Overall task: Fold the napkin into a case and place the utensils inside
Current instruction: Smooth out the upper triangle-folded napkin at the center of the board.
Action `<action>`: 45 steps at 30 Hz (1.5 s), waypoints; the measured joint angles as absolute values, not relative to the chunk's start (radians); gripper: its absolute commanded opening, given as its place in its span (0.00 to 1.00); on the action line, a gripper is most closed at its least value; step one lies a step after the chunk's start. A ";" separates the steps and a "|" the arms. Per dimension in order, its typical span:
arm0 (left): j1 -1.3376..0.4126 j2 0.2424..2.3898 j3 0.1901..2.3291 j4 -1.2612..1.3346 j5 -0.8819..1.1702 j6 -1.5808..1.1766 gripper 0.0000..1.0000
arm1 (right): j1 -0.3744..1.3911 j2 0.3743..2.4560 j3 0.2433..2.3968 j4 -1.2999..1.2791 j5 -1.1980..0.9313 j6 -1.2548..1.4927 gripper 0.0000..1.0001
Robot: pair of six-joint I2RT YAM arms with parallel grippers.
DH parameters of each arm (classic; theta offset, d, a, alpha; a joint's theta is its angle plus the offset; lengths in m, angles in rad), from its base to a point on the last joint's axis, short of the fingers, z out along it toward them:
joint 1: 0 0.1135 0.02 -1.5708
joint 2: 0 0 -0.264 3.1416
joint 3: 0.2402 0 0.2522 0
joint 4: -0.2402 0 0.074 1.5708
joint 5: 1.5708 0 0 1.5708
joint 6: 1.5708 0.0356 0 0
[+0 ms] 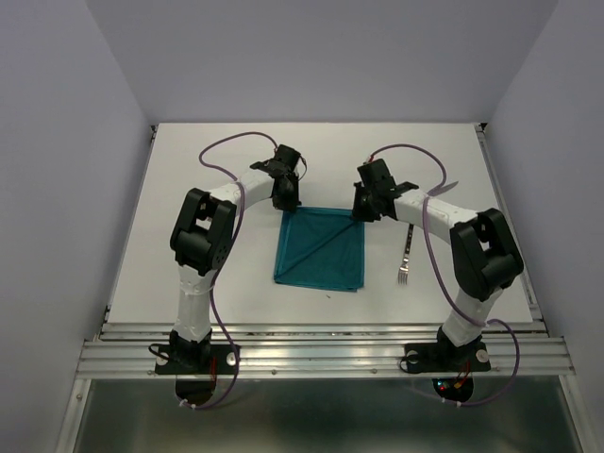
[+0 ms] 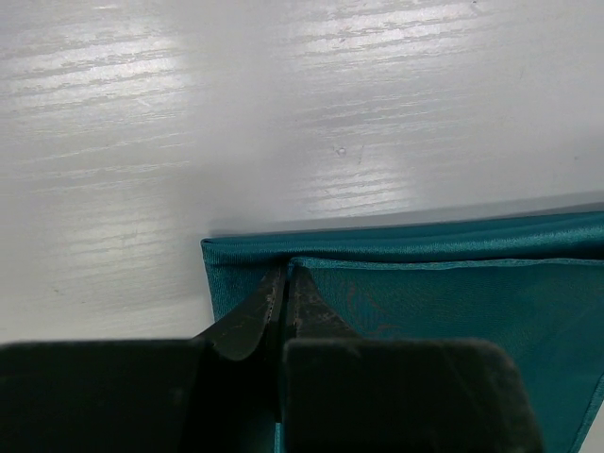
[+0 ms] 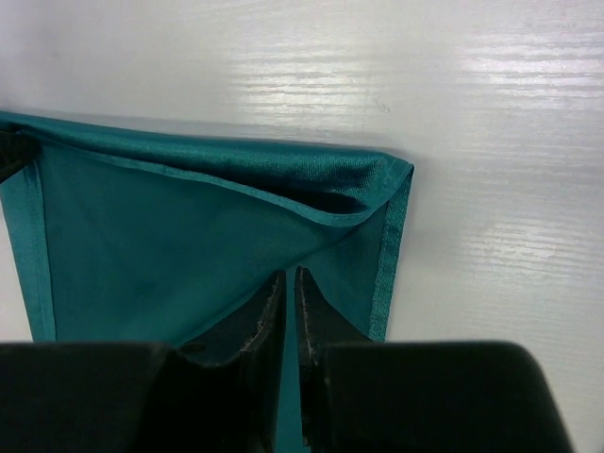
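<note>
Napkin (image 1: 319, 249) pinched tight by left fingers (image 2: 247, 326), right fingers (image 3: 253, 328) empty

White tabletop (image 1: 217, 142), faint wood grain, streaked with bright glare. Plain pale lavender-grey walls (image 1: 321, 57) enclose the back and both sides. Ribbed aluminium rail (image 1: 321, 357) runs along the near edge.

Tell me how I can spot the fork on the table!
Look at the white table and find the big teal napkin in its middle. Just right of it, beside the right arm, lies the fork, not touching the cloth. It is thin, silver and shiny, its prongs pointing to the near edge, while the napkin is wide and soft.
</note>
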State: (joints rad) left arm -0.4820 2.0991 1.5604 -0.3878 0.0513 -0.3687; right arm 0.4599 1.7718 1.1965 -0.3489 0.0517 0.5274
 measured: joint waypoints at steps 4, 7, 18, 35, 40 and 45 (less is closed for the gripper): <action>-0.480 2.099 1.560 -0.387 0.051 -0.369 0.00 | 0.460 1.801 1.209 -0.351 0.064 0.527 0.12; -0.479 2.099 1.560 -0.387 0.052 -0.369 0.00 | 0.460 1.816 1.227 -0.351 0.089 0.528 0.11; -0.476 2.099 1.560 -0.386 0.052 -0.368 0.00 | 0.460 1.908 1.288 -0.347 0.161 0.532 0.10; -0.476 2.099 1.560 -0.386 0.056 -0.366 0.00 | 0.460 1.930 1.316 -0.352 0.204 0.540 0.11; -0.473 2.099 1.560 -0.386 0.056 -0.367 0.00 | 0.460 1.918 1.311 -0.350 0.213 0.540 0.10; -0.473 2.099 1.560 -0.386 0.056 -0.367 0.00 | 0.460 1.929 1.306 -0.350 0.213 0.543 0.10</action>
